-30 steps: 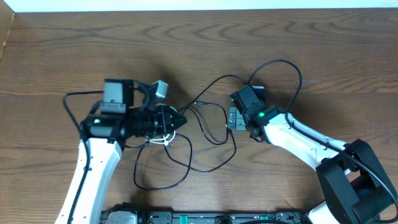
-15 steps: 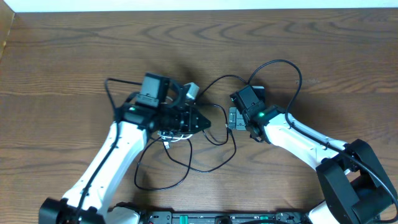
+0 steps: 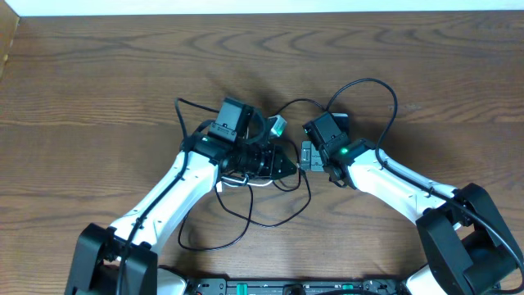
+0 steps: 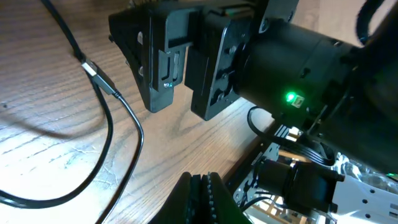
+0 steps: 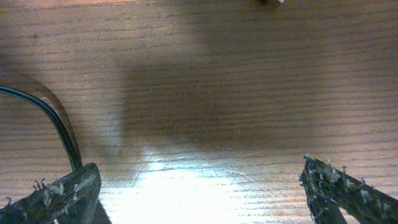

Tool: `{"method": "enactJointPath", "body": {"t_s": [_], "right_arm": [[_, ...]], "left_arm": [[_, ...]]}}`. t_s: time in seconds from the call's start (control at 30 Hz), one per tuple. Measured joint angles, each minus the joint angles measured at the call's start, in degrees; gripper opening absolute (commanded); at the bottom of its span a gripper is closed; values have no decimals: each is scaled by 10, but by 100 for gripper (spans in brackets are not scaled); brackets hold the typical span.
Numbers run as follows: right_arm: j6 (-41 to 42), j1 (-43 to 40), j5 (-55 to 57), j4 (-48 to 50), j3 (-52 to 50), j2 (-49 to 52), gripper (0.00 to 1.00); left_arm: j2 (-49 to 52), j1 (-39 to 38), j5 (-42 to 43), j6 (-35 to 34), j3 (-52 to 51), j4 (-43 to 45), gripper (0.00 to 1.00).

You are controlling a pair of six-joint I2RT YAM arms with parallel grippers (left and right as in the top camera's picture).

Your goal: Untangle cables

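Left arm has swung right, so the black two-finger left gripper [image 3: 286, 166], fingers pressed together (can't tell if a cord's pinched), now sits right beside the black right gripper [image 3: 307, 156], fingers spread wide on nothing, while the short white cable is on the left gripper and the thin black cables [image 4: 140, 140] lie looped together under it on the table, so no real untangling yet imo.

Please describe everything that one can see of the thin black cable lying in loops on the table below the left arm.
The thin black cable looks like a smooth, flexible, plastic-coated cord. It lies slack and flat on the wooden table. It makes one wide loop near the front edge and a second curve toward the right. Where the two meet, black cord crosses black cord, though whether this is one cable or two cannot be told. Its upper part runs under the left arm, so no plug end can be made out.
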Motion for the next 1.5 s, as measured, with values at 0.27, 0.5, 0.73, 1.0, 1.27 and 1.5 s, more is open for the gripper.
{"method": "enactJointPath", "body": {"t_s": [0.27, 0.5, 0.73, 1.0, 1.27, 1.5], "right_arm": [[0, 0, 0, 0, 0, 0, 99], [0, 0, 0, 0, 0, 0, 99], [0, 0, 0, 0, 0, 0, 99], [0, 0, 0, 0, 0, 0, 99], [0, 0, 0, 0, 0, 0, 99], [0, 0, 0, 0, 0, 0, 99]], "left_arm": [[2, -3, 0, 0, 0, 9, 8], [2, -3, 0, 0, 0, 12, 8], [2, -3, 0, 0, 0, 14, 8], [2, -3, 0, 0, 0, 14, 7], [2, -3, 0, 0, 0, 5, 8], [2, -3, 0, 0, 0, -2, 7]]}}
